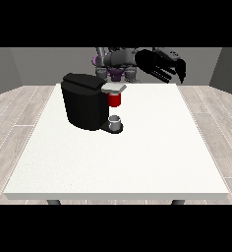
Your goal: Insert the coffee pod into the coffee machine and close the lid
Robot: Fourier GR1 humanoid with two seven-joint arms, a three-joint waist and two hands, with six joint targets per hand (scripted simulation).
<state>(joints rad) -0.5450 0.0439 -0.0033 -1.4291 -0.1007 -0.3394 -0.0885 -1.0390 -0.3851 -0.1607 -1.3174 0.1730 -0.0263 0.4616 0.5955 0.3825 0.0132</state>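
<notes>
The black coffee machine (83,101) stands on the left half of the white table (152,147). Its grey lid part (113,88) juts out to the right near the top, with a red thing at the machine (115,100) just under it. A small grey thing (116,122) sits on the machine's black base below. The hand at the view's right (159,64) hangs in the air above the table's far edge, right of the machine and apart from it. Its fingers are spread and hold nothing. No hand shows at the view's left.
The robot's torso (117,61) stands behind the table's far edge. Bare white tabletop stretches in front of and to the right of the machine. Wooden floor surrounds the table.
</notes>
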